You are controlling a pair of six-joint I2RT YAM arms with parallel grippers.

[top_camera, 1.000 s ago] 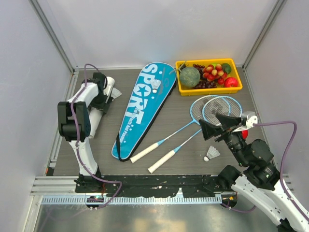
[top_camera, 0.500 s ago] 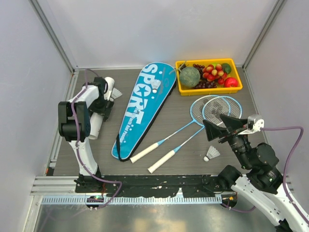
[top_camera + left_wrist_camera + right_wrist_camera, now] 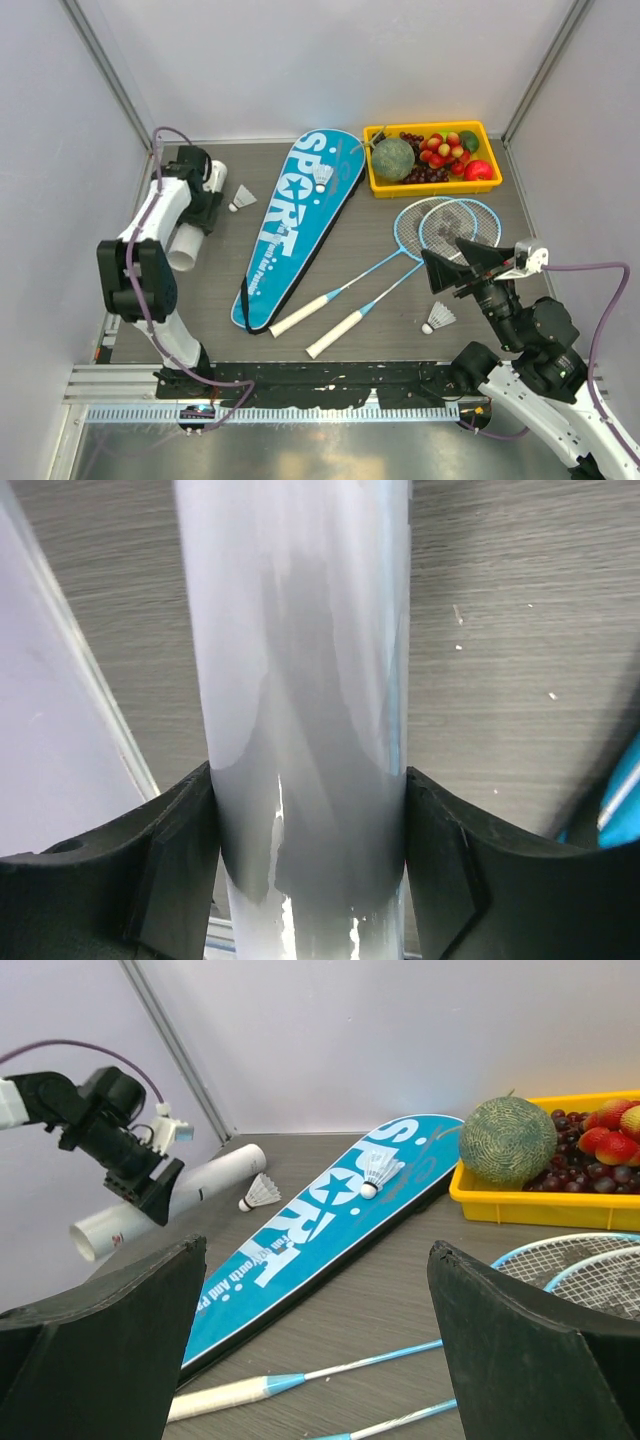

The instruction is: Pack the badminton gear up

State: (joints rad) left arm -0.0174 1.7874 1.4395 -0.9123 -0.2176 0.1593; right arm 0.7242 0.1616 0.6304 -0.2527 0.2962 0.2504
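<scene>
My left gripper (image 3: 200,203) is shut on the long white tube (image 3: 190,240) at the table's far left; the tube fills the gap between its jaws in the left wrist view (image 3: 300,680). The blue "SPORT" bag (image 3: 295,225) lies in the middle with a shuttlecock (image 3: 322,177) on it. Another shuttlecock (image 3: 241,198) lies between the tube and the bag. Two light-blue rackets (image 3: 440,225) lie to the right of the bag, their handles (image 3: 318,322) toward me. My right gripper (image 3: 462,268) is open and empty above a third shuttlecock (image 3: 438,318).
A yellow tray (image 3: 430,189) of fruit stands at the back right, next to the bag's wide end. Metal frame posts and walls close in the left, right and back sides. The arm bases sit on the rail at the near edge.
My left arm has lifted the tube. My right gripper has shifted slightly right and stays open.
</scene>
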